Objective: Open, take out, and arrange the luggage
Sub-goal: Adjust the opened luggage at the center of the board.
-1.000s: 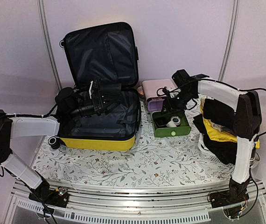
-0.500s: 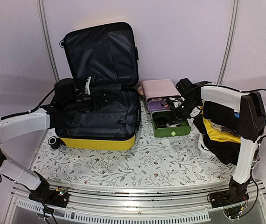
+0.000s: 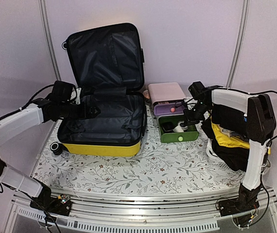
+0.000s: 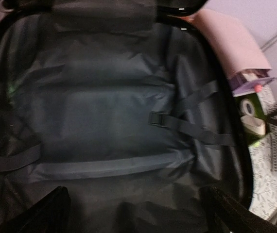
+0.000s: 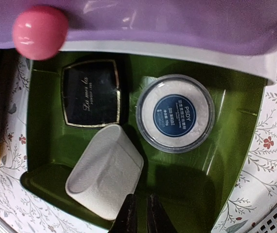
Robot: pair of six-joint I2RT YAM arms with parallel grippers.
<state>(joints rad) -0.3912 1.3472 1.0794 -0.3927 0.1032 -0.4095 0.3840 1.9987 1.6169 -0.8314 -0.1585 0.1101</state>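
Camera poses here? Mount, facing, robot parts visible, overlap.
Top external: high behind the bases, facing down and forward over the table; both arms show.
Left wrist: faces into the luggage lining; left gripper fingertips wide apart at bottom corners.
Right wrist: faces straight down into the green drawer; right gripper fingertips nearly together.
Shared: top and left wrist both see the luggage; top and right wrist, the green drawer.
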